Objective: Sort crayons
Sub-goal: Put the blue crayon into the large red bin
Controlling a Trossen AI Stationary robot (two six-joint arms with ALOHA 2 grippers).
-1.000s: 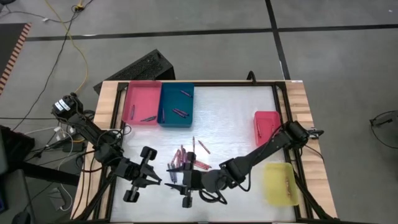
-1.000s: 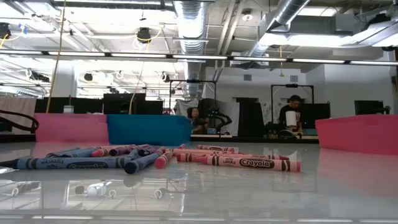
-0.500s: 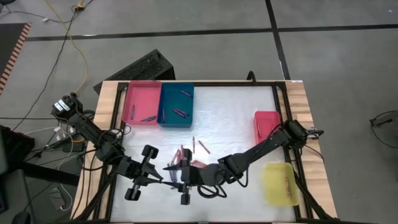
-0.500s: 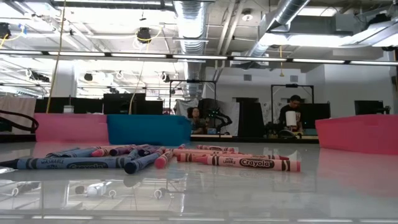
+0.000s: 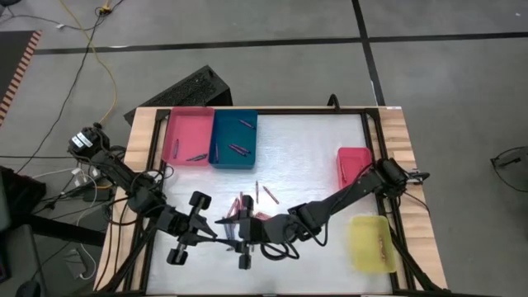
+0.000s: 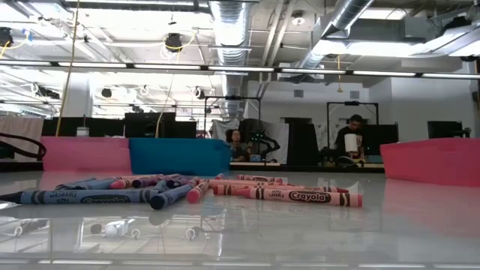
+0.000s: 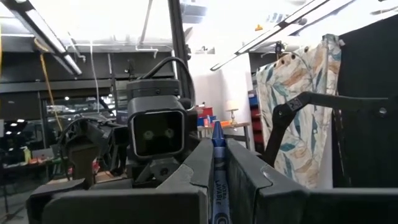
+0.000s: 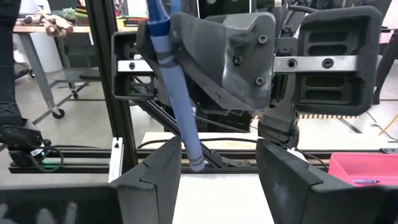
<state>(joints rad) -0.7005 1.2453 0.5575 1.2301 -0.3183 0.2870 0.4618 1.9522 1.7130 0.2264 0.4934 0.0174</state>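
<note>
The bench [image 5: 305, 157] has a pale, glossy top framed by wooden edges and dark rails; it stands on a grey floor [image 5: 272, 74] crossed by dark lines, with a yellow cable [image 5: 106, 62] trailing at the far left; in the low view the top mirrors the ceiling lights. Beyond it the room is an open workshop with exposed ducts [image 6: 232, 26], strip lights and a person [image 6: 352, 139] standing far back.

At the far side sit a pink tray [image 5: 188, 136] and a blue tray [image 5: 234, 139] side by side, each with a few crayons inside; a red tray [image 5: 353, 161] and a yellow tray [image 5: 369, 243] lie along the right edge. The loose crayons [image 5: 252, 210] lie in a heap near the bench's middle, toward the near side.

The left tool [image 5: 216, 224] is clamped on a blue crayon [image 8: 177, 93], held off the bench near the heap; the right tool [image 5: 235, 235] faces it closely with its fingers [image 8: 158, 171] spread apart either side of that crayon's lower end.
</note>
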